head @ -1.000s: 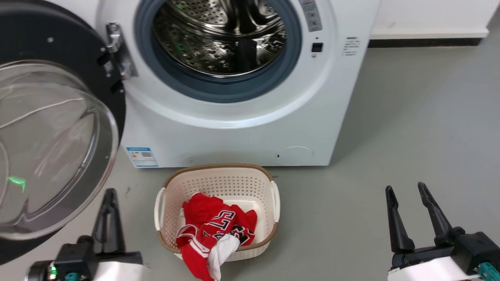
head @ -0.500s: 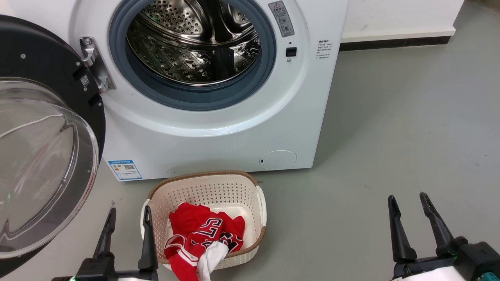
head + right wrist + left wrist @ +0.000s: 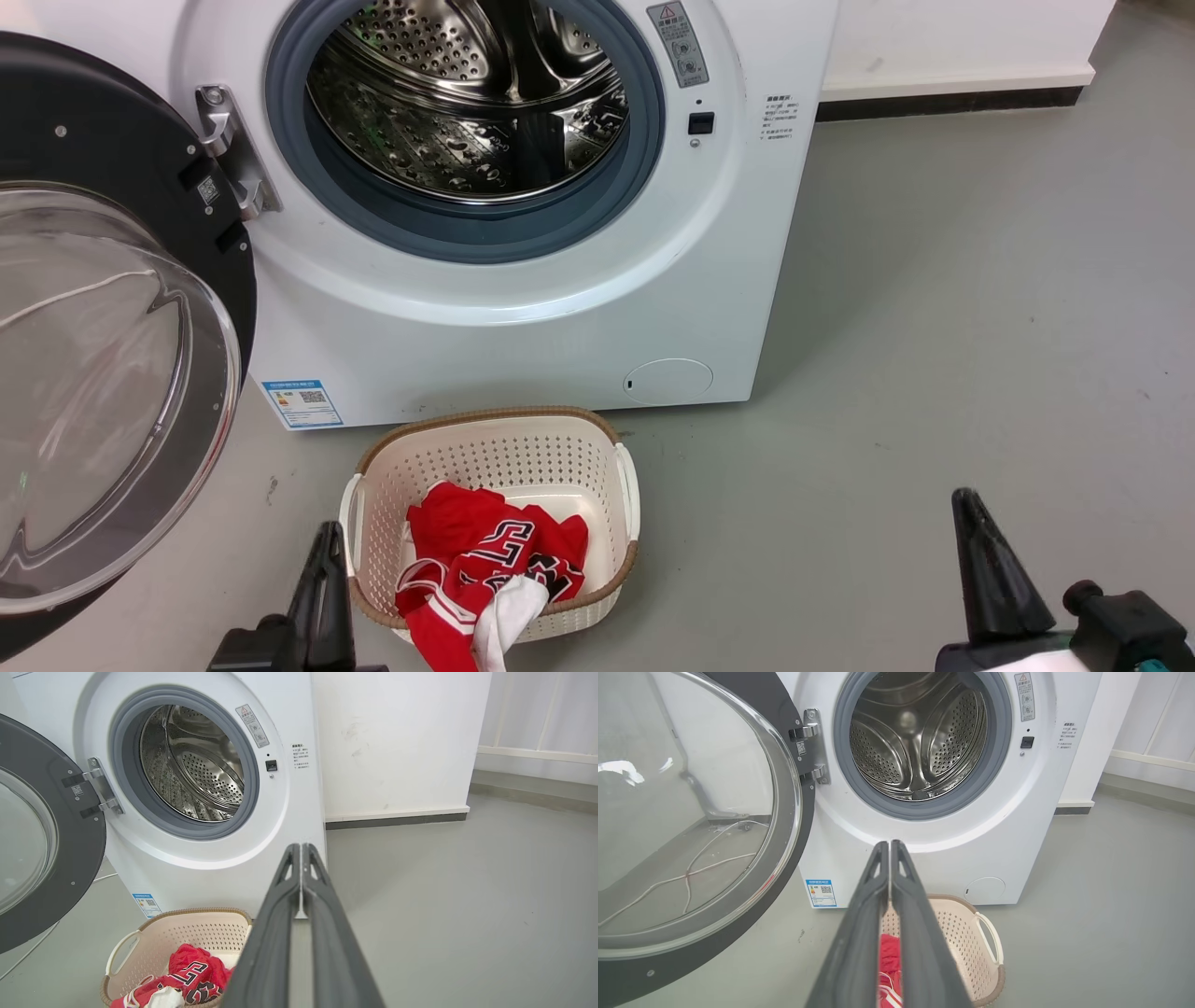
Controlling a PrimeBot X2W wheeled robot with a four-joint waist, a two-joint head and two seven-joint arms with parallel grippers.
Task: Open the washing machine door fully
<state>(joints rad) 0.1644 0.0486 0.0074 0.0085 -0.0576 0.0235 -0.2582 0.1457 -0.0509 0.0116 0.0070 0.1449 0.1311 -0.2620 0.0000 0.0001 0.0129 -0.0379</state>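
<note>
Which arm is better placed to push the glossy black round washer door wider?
Left, likely: left tool hovers right of the black round door; right tool sits well right of the cream perforated basket.
</note>
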